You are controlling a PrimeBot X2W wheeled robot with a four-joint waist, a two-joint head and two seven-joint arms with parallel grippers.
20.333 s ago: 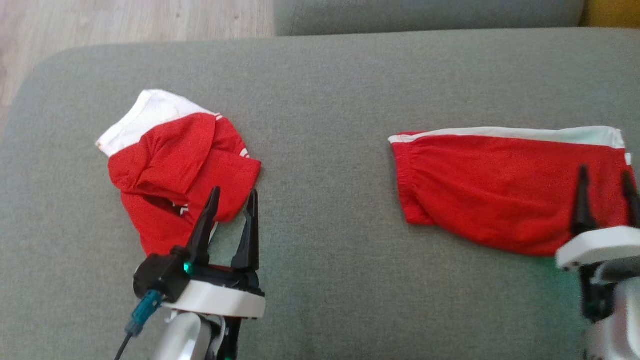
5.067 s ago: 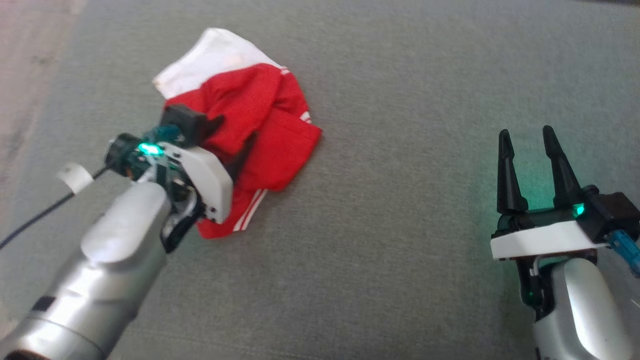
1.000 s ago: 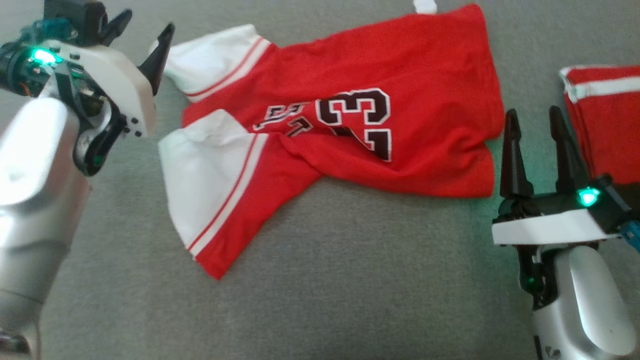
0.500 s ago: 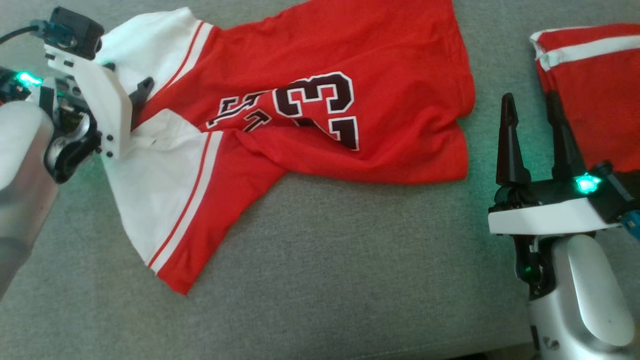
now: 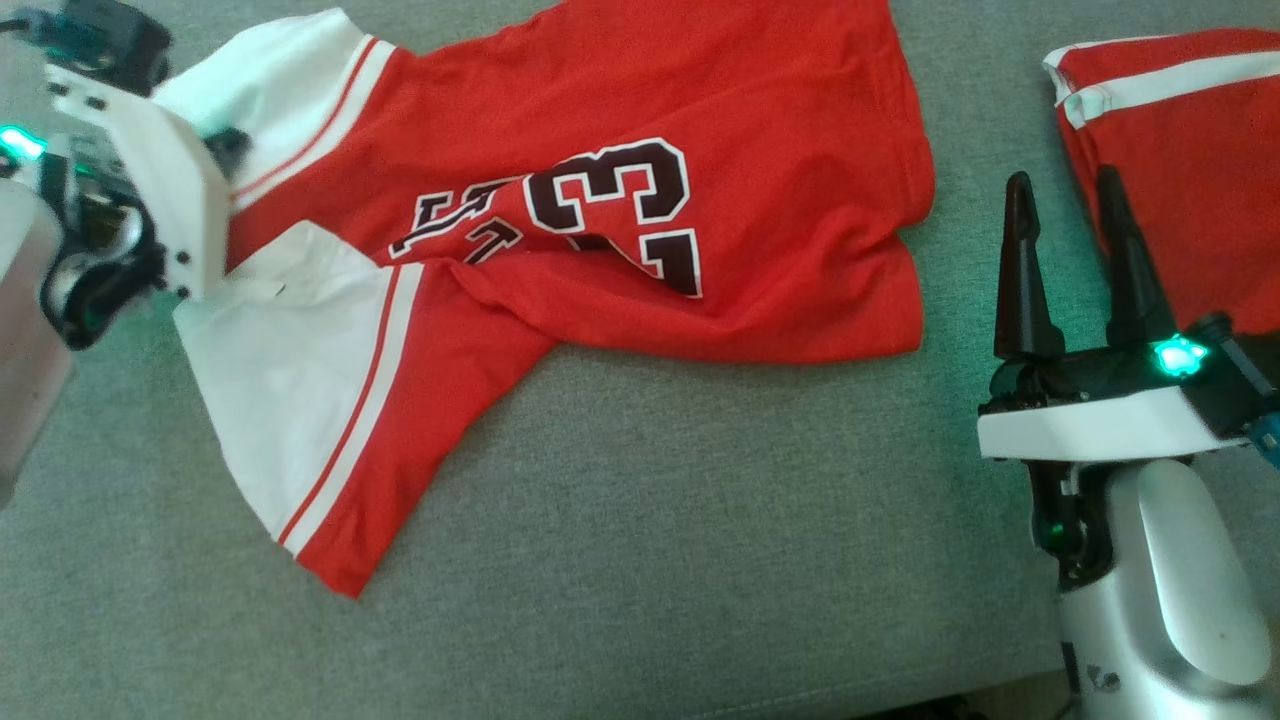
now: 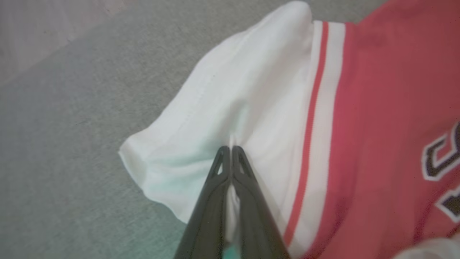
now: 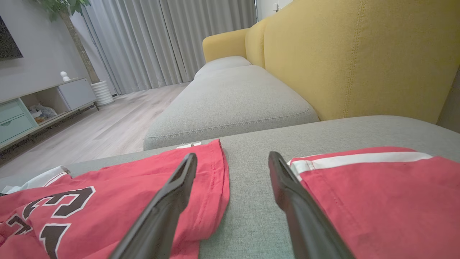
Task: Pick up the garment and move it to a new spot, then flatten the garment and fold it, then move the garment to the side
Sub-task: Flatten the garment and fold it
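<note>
Left gripper (image 6: 230, 148) pinching white sleeve (image 6: 222, 93) of garment (image 5: 750, 90), plain in wrist view, housing-covered in head view, right gripper (image 5: 1062, 178) spread

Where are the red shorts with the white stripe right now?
In the head view the red shorts lie at the upper right on the grey cushion, just beyond the right hand and apart from the numbered jersey on their left.
</note>
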